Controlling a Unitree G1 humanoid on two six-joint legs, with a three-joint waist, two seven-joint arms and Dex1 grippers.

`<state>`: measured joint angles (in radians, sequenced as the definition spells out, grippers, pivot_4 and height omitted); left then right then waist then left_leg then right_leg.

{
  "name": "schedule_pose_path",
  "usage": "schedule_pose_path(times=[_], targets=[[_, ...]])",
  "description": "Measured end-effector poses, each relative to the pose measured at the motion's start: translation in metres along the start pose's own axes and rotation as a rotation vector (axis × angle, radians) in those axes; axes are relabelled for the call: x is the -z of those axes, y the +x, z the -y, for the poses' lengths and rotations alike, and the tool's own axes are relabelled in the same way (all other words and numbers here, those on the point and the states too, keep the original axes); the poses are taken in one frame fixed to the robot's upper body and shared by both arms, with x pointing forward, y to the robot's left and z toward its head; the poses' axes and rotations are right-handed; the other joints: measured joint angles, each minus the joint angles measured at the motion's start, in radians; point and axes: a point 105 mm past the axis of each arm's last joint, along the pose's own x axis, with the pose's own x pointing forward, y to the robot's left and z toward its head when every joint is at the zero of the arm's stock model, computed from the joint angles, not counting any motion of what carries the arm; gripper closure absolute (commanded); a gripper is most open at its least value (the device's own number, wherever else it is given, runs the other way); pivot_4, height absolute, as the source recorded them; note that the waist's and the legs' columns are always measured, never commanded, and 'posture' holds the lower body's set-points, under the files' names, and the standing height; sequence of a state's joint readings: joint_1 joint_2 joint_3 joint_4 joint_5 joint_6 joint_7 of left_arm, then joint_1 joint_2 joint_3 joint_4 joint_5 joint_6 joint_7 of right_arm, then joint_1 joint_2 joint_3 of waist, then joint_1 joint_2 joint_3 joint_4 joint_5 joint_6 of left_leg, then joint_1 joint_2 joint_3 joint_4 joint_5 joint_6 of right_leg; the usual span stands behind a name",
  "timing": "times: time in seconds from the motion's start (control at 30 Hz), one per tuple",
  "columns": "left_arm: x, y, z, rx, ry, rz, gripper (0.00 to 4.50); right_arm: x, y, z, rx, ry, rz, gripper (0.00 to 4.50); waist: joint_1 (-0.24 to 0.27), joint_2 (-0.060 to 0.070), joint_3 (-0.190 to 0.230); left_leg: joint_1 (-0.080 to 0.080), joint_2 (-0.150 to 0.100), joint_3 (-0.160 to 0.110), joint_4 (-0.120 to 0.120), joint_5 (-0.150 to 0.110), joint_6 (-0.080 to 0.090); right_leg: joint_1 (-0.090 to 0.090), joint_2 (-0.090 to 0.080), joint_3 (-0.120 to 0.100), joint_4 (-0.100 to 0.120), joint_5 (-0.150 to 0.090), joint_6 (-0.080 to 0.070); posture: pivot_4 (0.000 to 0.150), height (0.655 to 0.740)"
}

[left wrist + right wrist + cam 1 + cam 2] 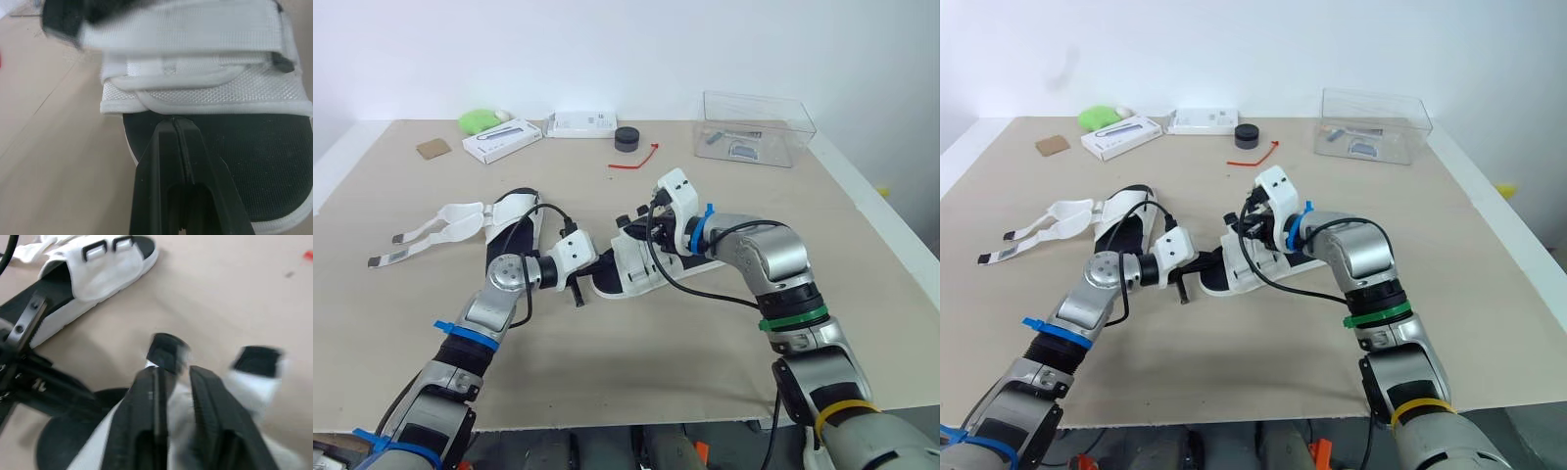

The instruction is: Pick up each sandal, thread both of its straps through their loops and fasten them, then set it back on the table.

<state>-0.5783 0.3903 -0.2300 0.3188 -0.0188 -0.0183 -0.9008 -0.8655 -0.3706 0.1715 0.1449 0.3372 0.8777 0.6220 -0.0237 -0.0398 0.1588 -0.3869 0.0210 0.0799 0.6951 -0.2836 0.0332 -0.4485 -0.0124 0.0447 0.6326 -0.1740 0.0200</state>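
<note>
Nearer sandal (205, 93): white upper of open-weave mesh cloth, edged with smooth piping. Its strap (186, 34) is ribbed woven webbing, and its footbed (244, 166) is matt black and finely grained. Left tool (177, 121): fingers (200, 161) of smooth black plastic with a dull sheen. Bench (607, 362): matt beige sheet, faintly textured. Box (759, 127): clear glossy plastic. Card scrap (433, 148): brown matt cardboard.

2 sandals (512, 231) (632, 266), 3 boxes (502, 139) (579, 123), 1 tub (756, 106).
</note>
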Motion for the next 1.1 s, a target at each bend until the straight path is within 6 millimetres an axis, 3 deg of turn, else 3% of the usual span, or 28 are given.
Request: schedule_pose_path(times=[0.1,0.37,0.4,0.6,0.7,0.8,0.83,0.9,0.97,1.0,1.1], targets=[[0.000,0.000,0.000,0.000,0.000,0.000,4.50,-0.001,0.000,-0.002,-0.013,-0.006,0.006,3.54,0.000,0.000,0.000,-0.001,0.000,0.000,0.000,0.000,0.000,-0.001,0.000,0.000,0.000,0.000,0.000,0.150,0.7400],[0.000,0.000,0.000,0.000,0.000,0.001,4.50,-0.028,-0.006,-0.004,-0.028,-0.131,0.108,0.29,0.000,0.000,0.000,-0.002,0.000,0.000,0.000,0.000,0.000,-0.002,0.000,0.000,0.000,0.000,0.000,0.150,0.7400],[0.000,0.000,0.000,0.000,0.000,0.001,4.50,-0.032,-0.007,-0.005,-0.032,-0.141,0.119,0.11,0.000,0.000,0.000,-0.002,0.000,0.000,0.000,0.000,0.000,-0.002,0.000,0.000,0.000,0.000,0.000,0.150,0.7400],[0.000,0.000,0.000,-0.001,0.000,0.003,4.50,-0.054,-0.008,-0.014,-0.079,-0.188,0.204,0.11,0.000,0.000,0.000,-0.002,0.000,0.000,0.000,0.000,0.000,-0.002,0.000,0.000,0.000,0.000,0.000,0.150,0.7400],[0.000,0.000,0.000,-0.001,-0.002,0.004,4.50,-0.053,-0.003,-0.021,-0.119,-0.180,0.204,0.96,0.000,0.000,0.000,-0.002,0.000,0.000,0.000,0.000,0.000,-0.002,0.000,0.000,0.000,0.000,0.000,0.150,0.7400],[-0.001,0.000,0.000,0.000,-0.008,0.011,4.50,-0.043,0.004,-0.022,-0.143,-0.170,0.165,2.55,0.000,0.000,0.000,-0.002,0.000,0.000,0.000,0.000,0.000,-0.002,0.000,0.000,0.000,0.000,0.000,0.150,0.7400],[-0.001,0.000,0.000,0.000,-0.009,0.012,4.50,-0.041,0.005,-0.023,-0.144,-0.170,0.159,2.72,0.000,0.000,0.000,-0.002,0.000,0.000,0.000,0.000,0.000,-0.002,-0.001,0.000,0.000,0.000,0.000,0.150,0.7400],[-0.001,0.000,0.000,0.002,-0.011,0.015,4.50,-0.020,0.014,-0.021,-0.155,-0.174,0.082,3.79,0.000,0.000,0.000,-0.003,0.000,0.000,0.000,0.000,0.000,-0.003,-0.001,0.000,0.000,0.000,0.000,0.150,0.7400],[-0.001,0.000,0.000,0.002,-0.011,0.015,4.50,-0.008,0.018,-0.017,-0.148,-0.176,0.040,4.39,0.000,0.000,0.000,-0.003,0.000,0.000,0.000,0.000,0.000,-0.003,-0.001,0.000,0.000,0.000,0.000,0.150,0.7400],[-0.002,0.000,0.000,0.002,-0.010,0.015,4.50,0.003,0.022,-0.012,-0.135,-0.186,-0.002,4.49,0.000,0.000,0.000,-0.003,0.000,0.001,0.000,0.000,0.000,-0.003,-0.001,0.000,0.000,0.000,0.000,0.150,0.7400],[-0.003,0.000,0.000,0.001,-0.005,0.018,4.50,0.009,0.023,-0.006,-0.119,-0.198,-0.026,4.49,0.000,0.000,0.000,-0.003,0.000,0.001,0.000,0.000,0.000,-0.003,-0.001,0.000,0.000,0.000,0.000,0.150,0.7400]])
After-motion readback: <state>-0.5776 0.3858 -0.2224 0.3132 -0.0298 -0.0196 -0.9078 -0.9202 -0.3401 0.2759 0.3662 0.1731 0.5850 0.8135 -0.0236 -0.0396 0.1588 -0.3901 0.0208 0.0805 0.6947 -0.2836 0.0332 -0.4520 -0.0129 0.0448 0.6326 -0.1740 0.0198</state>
